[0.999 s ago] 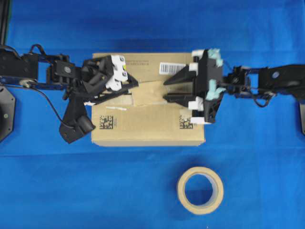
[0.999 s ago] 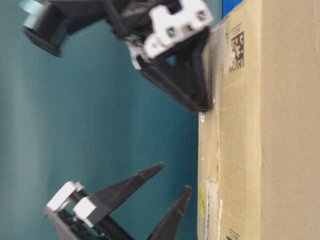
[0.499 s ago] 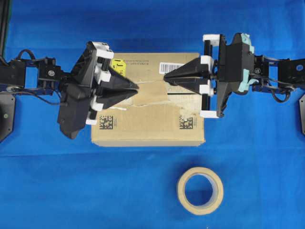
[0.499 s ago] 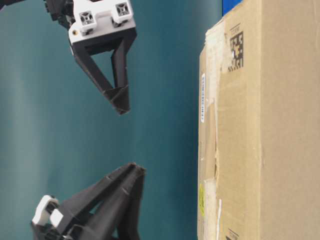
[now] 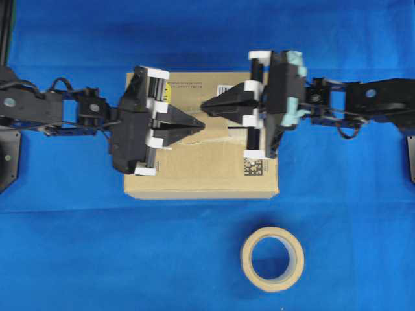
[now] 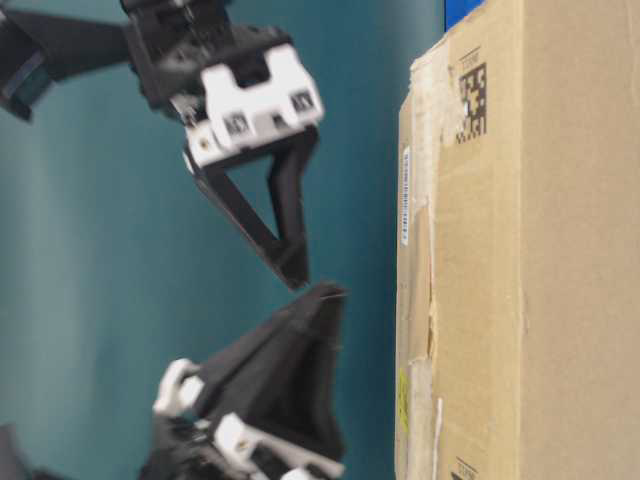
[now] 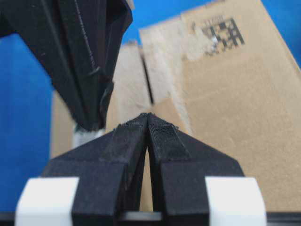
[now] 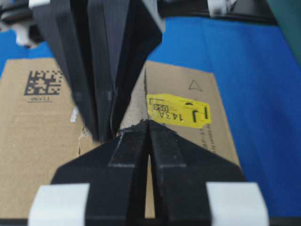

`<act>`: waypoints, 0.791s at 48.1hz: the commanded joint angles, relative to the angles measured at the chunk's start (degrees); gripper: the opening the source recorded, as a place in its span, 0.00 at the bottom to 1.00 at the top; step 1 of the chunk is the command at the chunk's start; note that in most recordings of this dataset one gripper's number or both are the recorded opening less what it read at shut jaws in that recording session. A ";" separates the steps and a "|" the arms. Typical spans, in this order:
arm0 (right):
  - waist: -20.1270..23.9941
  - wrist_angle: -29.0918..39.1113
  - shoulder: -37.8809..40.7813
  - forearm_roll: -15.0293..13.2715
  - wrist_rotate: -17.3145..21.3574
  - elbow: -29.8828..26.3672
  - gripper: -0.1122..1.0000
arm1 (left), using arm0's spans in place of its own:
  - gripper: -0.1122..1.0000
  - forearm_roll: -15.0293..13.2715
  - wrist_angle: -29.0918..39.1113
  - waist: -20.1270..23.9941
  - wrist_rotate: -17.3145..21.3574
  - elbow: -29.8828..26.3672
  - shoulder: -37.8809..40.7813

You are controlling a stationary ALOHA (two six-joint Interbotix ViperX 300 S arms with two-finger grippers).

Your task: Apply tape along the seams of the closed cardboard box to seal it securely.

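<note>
Both the left gripper (image 5: 198, 123) and right gripper (image 5: 206, 105) hover tip-to-tip above the cardboard box (image 5: 207, 178), fingers pressed together and empty, so taping the seams (image 7: 146, 87) apparently needs tape fetched next.

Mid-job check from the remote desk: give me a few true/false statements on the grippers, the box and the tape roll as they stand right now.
1. Both grippers are shut. True: left gripper and right gripper have their jaws together.
2. The tape roll sits on the box. False: it lies on the blue cloth in front of the box.
3. The gripper tips nearly meet over the box's top. True.
4. The left gripper holds a piece of tape. False: nothing shows between its jaws.
5. The yellow sticker is on the box's top. True.
</note>
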 commanded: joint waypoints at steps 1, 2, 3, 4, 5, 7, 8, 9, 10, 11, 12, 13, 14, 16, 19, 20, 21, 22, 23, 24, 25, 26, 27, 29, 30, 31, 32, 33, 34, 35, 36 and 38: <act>0.00 -0.62 1.58 -0.09 -0.09 -2.46 0.09 | 0.10 -0.09 -1.67 0.44 -2.55 -1.32 1.05; 0.00 -0.62 2.20 -0.09 -0.09 -2.64 0.09 | 0.10 -0.18 -1.76 0.44 -3.08 -1.23 1.32; 0.09 -0.62 2.72 0.00 -0.09 -2.90 0.09 | 0.10 -0.09 -1.85 0.53 -3.69 -1.23 1.58; 0.00 -0.62 3.16 0.00 0.00 -3.08 0.09 | 0.10 -0.09 -2.02 0.53 -4.13 -1.23 1.85; 0.00 -0.62 3.78 -0.09 0.09 -3.34 0.09 | 0.10 -0.18 -2.11 0.53 -4.57 -1.14 2.11; 0.00 -0.53 5.01 0.00 0.53 -3.87 0.09 | 0.10 -0.09 -2.37 0.62 -5.54 -1.05 2.64; 0.00 -0.44 5.36 0.00 0.62 -4.04 0.09 | 0.10 -0.09 -2.46 0.62 -5.98 -0.88 2.81; 0.00 -0.35 5.71 -0.09 0.79 -4.22 0.09 | 0.10 -0.18 -2.55 0.62 -6.33 -0.79 2.99; 0.09 -0.35 6.06 0.00 0.79 -4.39 0.09 | 0.10 -0.18 -2.64 0.62 -6.68 -0.70 3.16; 0.09 -0.35 6.42 0.00 0.88 -4.48 0.09 | 0.10 -0.09 -2.81 0.62 -7.12 -0.53 3.34; 0.09 -0.35 6.68 0.00 0.88 -4.57 0.09 | 0.10 -0.09 -2.99 0.62 -7.73 -0.35 3.69; 0.09 -0.35 7.03 0.09 0.88 -4.66 0.09 | 0.10 -0.09 -3.08 0.70 -8.17 -0.26 3.78; 0.18 -0.26 7.21 0.09 0.88 -4.66 0.09 | 0.10 -0.09 -3.25 0.88 -8.70 0.00 3.87; 0.26 -0.26 7.73 0.26 0.97 -4.66 0.09 | 0.10 -0.09 -3.60 1.05 -9.84 0.44 4.13; 0.53 -0.18 8.00 0.26 1.05 -4.22 0.09 | 0.10 -0.09 -4.13 1.58 -11.34 1.32 4.39; 0.62 0.00 8.09 0.35 1.14 -4.13 0.09 | 0.10 -0.09 -4.22 1.76 -11.60 1.58 4.48; 0.70 0.09 8.09 0.35 1.23 -3.96 0.09 | 0.10 -0.18 -4.39 1.85 -11.87 2.02 4.48; 0.79 0.26 8.09 0.35 1.32 -3.69 0.09 | 0.10 -0.09 -4.57 1.93 -12.13 2.37 4.57; 0.88 0.44 8.09 0.35 1.41 -3.52 0.09 | 0.10 -0.18 -4.83 2.20 -12.92 2.99 4.57; 0.88 0.62 8.09 0.44 1.49 -3.25 0.09 | 0.10 -0.09 -4.92 2.20 -13.18 3.16 4.57; 0.88 0.70 8.09 0.44 1.58 -2.99 0.09 | 0.10 -0.09 -5.27 2.46 -14.06 3.78 4.57; 0.88 0.88 8.09 0.53 1.76 -2.64 0.09 | 0.10 -0.18 -5.45 2.55 -14.68 4.13 4.57; 0.88 1.05 8.09 0.70 1.93 -2.37 0.09 | 0.10 -0.18 -5.71 2.72 -15.29 4.48 4.57; 0.88 1.49 8.09 1.05 2.29 -1.58 0.09 | 0.10 -0.18 -5.98 2.81 -16.35 5.19 4.57; 0.88 1.58 8.09 1.23 2.37 -1.23 0.09 | 0.10 -0.18 -6.06 2.90 -16.79 5.54 4.57; 0.88 1.76 8.09 1.32 2.55 -0.88 0.09 | 0.10 -0.09 -6.15 2.90 -17.14 5.89 4.57; 0.97 1.85 8.09 1.41 2.72 -0.53 0.09 | 0.10 -0.09 -6.15 2.90 -17.49 6.24 4.57; 0.97 2.02 8.00 1.49 2.90 -0.18 0.09 | 0.10 -0.09 -6.24 2.90 -17.93 6.50 4.57; 1.05 2.11 7.91 1.58 2.99 0.18 0.09 | 0.10 -0.18 -6.24 2.90 -18.37 6.77 4.57; 1.05 2.20 7.73 1.67 3.16 0.53 0.09 | 0.10 -0.09 -6.24 2.99 -18.90 7.12 4.57; 1.05 2.37 7.65 1.67 3.34 0.97 0.09 | 0.10 -0.18 -6.15 2.99 -19.51 7.56 4.57; 1.05 2.46 7.12 1.85 3.52 1.76 0.09 | 0.10 -0.18 -6.15 3.08 -20.39 8.09 4.48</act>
